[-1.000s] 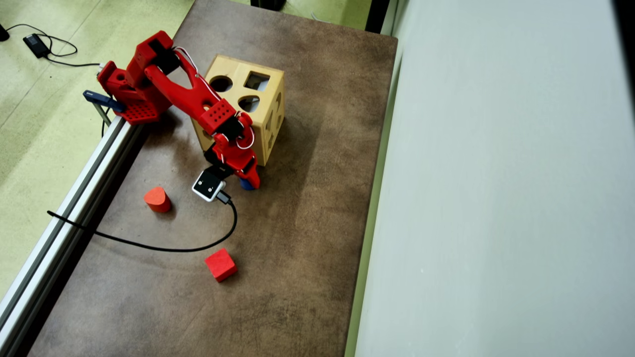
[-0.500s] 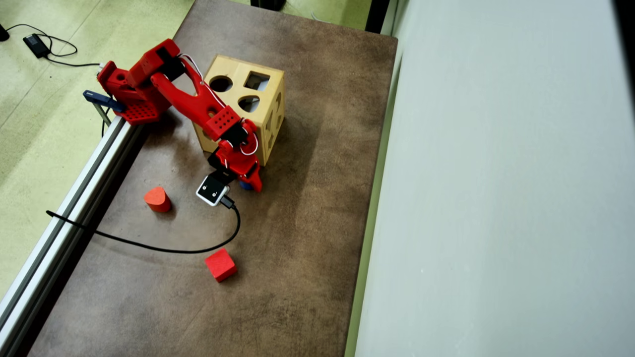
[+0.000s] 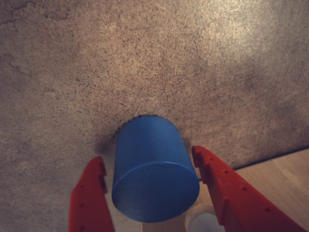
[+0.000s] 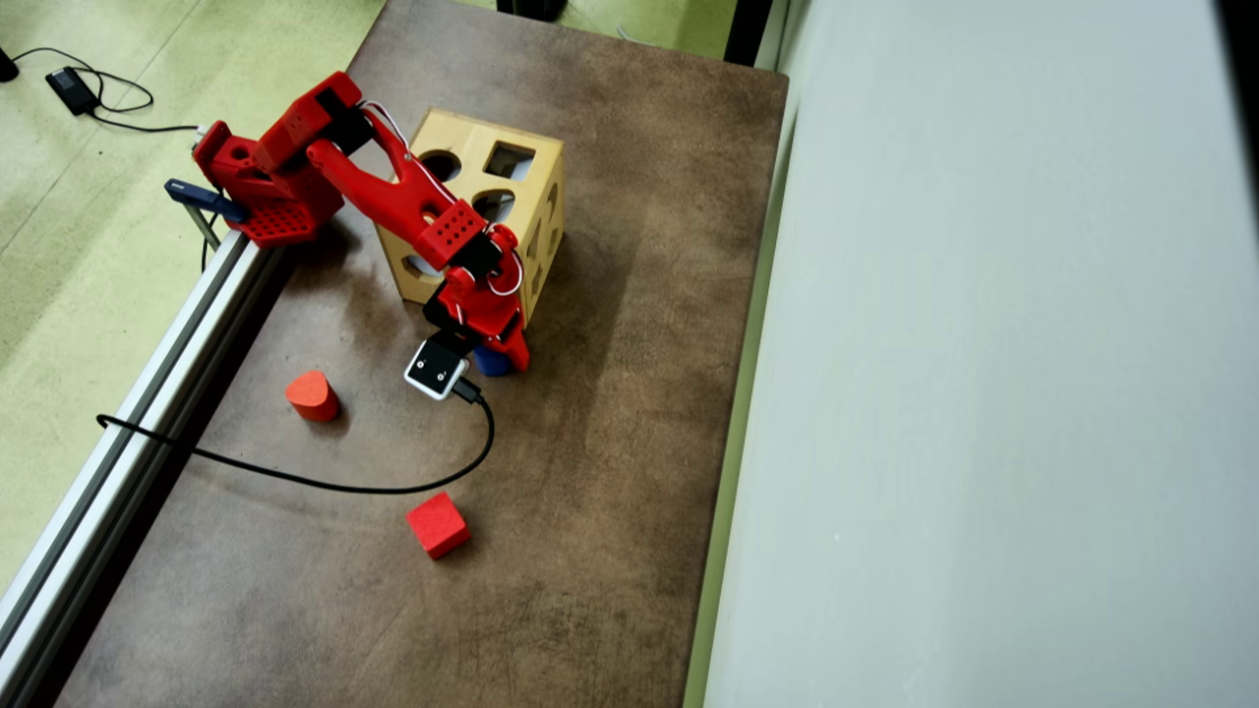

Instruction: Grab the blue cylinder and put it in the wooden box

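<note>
mottled brown table (image 4: 610, 492), pale green floor (image 4: 59, 246)

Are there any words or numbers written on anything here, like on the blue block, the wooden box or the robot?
None: no words, numbers or signs can be read in either view.
blue cylinder: plain blue, no writing.
wooden box: only cut-out holes, no print.
red arm and gripper: no label visible.
small white camera module on the wrist: two dark dots, no text that can be made out.
</note>
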{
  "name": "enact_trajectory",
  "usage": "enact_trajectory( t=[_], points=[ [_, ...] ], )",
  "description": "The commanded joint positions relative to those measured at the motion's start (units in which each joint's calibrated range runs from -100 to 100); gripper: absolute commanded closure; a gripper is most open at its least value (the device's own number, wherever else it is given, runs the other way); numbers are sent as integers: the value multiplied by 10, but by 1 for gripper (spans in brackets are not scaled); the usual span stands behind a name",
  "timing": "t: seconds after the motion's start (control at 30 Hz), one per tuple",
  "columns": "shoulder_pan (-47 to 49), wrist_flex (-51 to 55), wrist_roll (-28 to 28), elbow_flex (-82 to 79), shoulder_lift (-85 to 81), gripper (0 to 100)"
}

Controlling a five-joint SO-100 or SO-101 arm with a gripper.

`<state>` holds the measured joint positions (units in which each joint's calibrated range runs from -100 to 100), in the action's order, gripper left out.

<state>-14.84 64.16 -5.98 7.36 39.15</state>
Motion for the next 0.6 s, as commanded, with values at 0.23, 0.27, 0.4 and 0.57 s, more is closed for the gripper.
enact_trajectory(
  t=[0.23, 0.27, 0.4, 0.57],
  points=[
    [9, -7, 1, 23, -6, 99],
    [9, -7, 1, 22, -6, 98],
    [5, 3, 0, 16, -17, 98],
    [1, 5, -2, 13, -99, 98]
  ],
)
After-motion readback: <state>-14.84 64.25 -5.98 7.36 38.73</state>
